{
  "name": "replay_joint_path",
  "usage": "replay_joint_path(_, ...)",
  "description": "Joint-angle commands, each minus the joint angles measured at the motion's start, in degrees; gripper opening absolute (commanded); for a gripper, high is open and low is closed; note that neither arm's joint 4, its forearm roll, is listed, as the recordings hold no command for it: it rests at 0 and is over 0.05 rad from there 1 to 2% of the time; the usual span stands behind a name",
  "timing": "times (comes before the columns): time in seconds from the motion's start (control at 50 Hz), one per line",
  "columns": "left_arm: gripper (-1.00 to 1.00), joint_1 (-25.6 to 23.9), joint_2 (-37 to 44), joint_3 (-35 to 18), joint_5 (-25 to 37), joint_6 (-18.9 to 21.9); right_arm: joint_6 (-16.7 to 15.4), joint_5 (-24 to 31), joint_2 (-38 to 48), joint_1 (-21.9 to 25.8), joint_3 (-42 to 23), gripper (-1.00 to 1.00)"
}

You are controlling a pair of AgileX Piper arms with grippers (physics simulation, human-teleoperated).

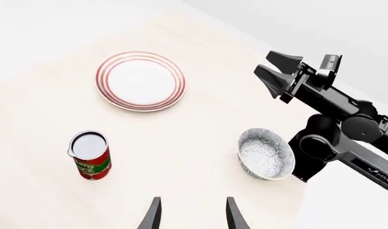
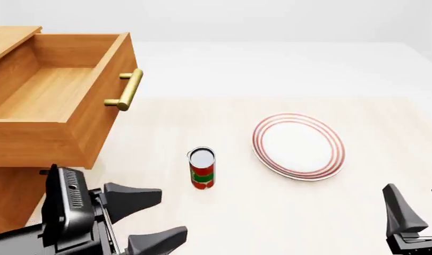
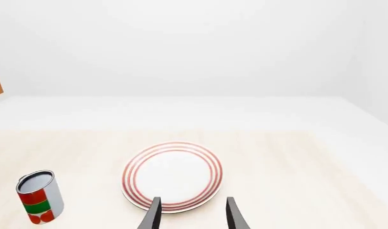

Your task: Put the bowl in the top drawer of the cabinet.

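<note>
Front view shows one light-brown wooden top drawer (image 2: pixel 56 90) pulled out, upper left. One speckled blue-grey ceramic bowl (image 1: pixel 265 153) sits on the table beside my right arm. Both my left gripper (image 2: pixel 146 219) and right gripper (image 3: pixel 192 214) gape, released.

Setting is presenting as a simulated test bench, not a lived-in room: a pale table (image 2: pixel 329 223) is sitting in a blank white void. Beside the table's plate (image 2: pixel 298 145), a can (image 2: pixel 201 168) is standing; a cabinet (image 2: pixel 10 202) is rising left of it.
</note>
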Motion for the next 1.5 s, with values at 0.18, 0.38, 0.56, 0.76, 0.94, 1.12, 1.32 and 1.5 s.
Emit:
replay_joint_path(0.18, 1.00, -2.4, 10.2, -2.6, -5.5, -3.1, 0.0, 0.1, -0.3, -0.1, -0.1, 1.00)
replay_joint_path(0.38, 1.00, -4.7, 15.8, -5.2, -7.7, -3.9, 0.0, 0.1, -0.3, -0.1, -0.1, 1.00)
replay_joint_path(0.56, 1.00, -6.0, 19.9, -6.2, -9.5, -6.0, 0.0, 0.1, -0.3, -0.1, -0.1, 1.00)
replay_joint_path(0.76, 1.00, -7.7, 24.1, -7.9, -10.5, -10.6, 0.0, 0.1, -0.2, -0.1, -0.1, 1.00)
replay_joint_path(0.94, 1.00, -8.4, 26.3, -6.7, -12.6, -15.3, 0.0, 0.1, -0.3, -0.1, -0.1, 1.00)
replay_joint_path(1.12, 1.00, -8.9, 29.0, -5.9, -15.2, -19.2, 0.0, 0.1, -0.3, -0.1, -0.1, 1.00)
replay_joint_path(1.32, 1.00, -8.4, 32.0, -5.9, -17.1, -21.2, 0.0, 0.1, -0.3, -0.1, -0.1, 1.00)
replay_joint_path(1.5, 1.00, -8.1, 34.8, -6.5, -18.6, -23.4, 0.0, 0.1, -0.3, -0.1, -0.1, 1.00)
